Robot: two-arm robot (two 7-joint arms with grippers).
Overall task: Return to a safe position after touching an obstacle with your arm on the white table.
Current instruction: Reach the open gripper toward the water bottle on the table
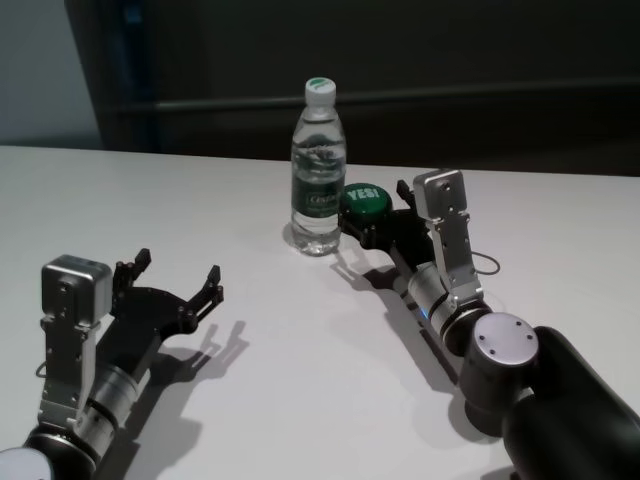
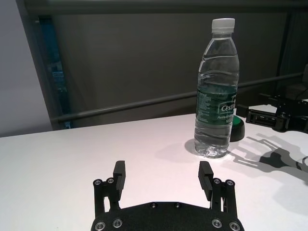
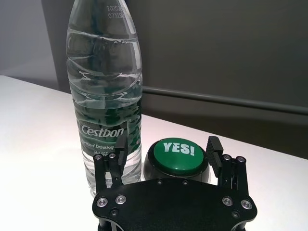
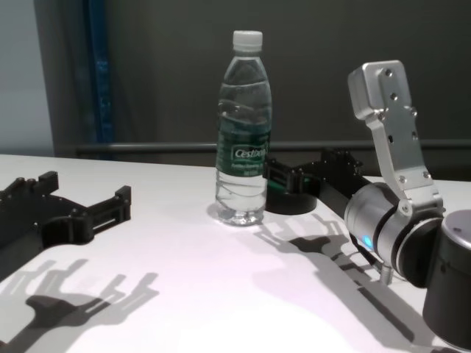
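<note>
1. Resting low over the white table (image 1: 300,400) at the near left, the left hand (image 1: 178,283) is seen parked, fingers spread and empty.
2. Farther off, the right hand (image 1: 372,232) is held open, empty, just beside the upright bottle (image 1: 317,170), its fingers flanking a green button (image 1: 366,200).
3. A sideways sweep during retreat could topple the bottle.
</note>
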